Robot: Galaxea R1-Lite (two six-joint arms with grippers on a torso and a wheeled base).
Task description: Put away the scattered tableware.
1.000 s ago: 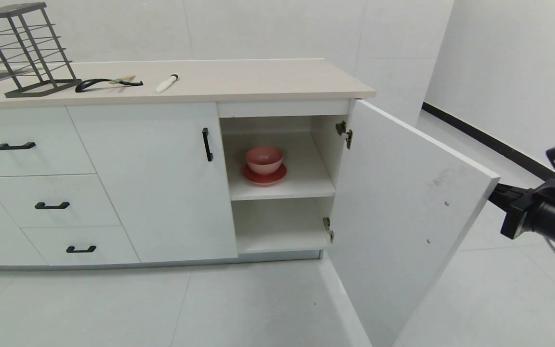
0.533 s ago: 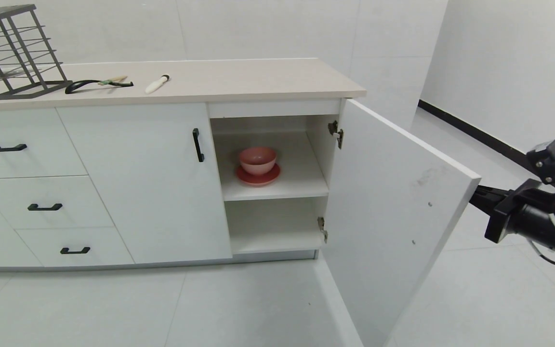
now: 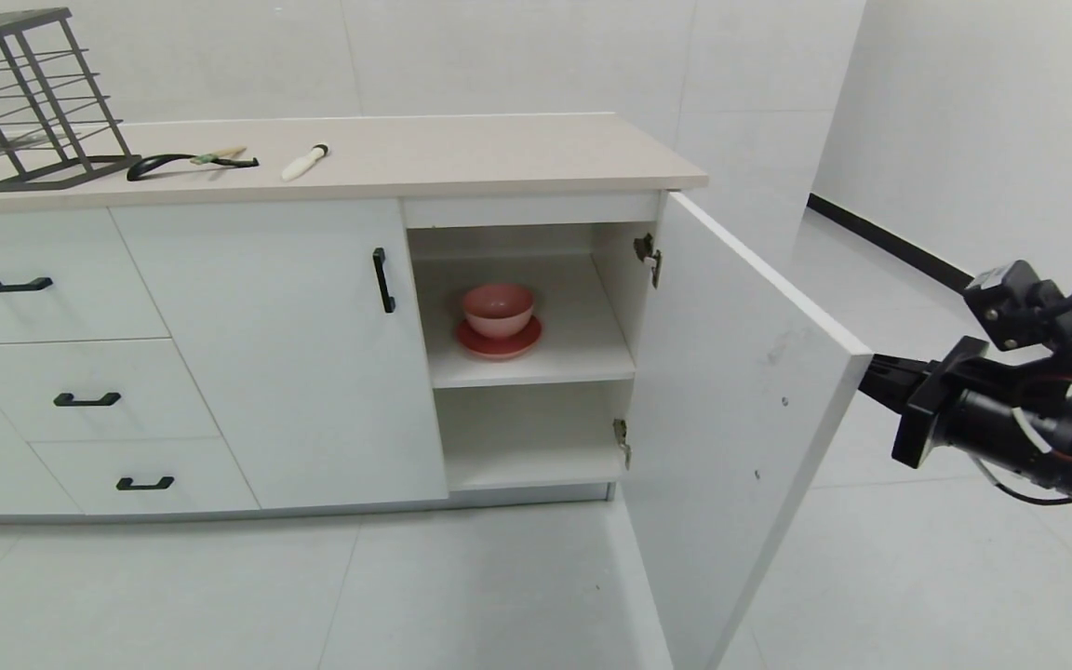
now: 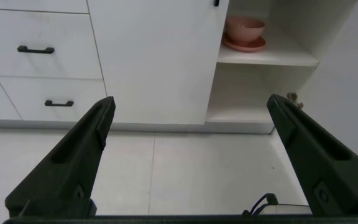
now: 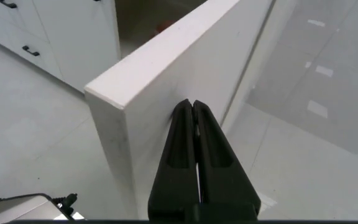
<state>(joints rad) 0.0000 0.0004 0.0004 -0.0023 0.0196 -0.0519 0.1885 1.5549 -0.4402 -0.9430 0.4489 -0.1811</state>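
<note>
Bowl (image 3: pixel 497 307) on plate (image 3: pixel 500 348) sits inside the cabinet (image 3: pixel 612 298), whose open door (image 3: pixel 731 419) the right gripper (image 5: pixel 192 107), fingers (image 5: pixel 180 143) closed, apparently touches; left gripper (image 4: pixel 191 102) splayed wide, empty.

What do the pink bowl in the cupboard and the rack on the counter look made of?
Pink bowl: probably plastic or melamine, matte; even colour, no glare. Rack: likely black-coated metal, given its thin straight bars.

head: high, facing cabinet (image 3: pixel 266 354) | left wrist: low, same cabinet | right wrist: close on door (image 5: pixel 185 56)
</note>
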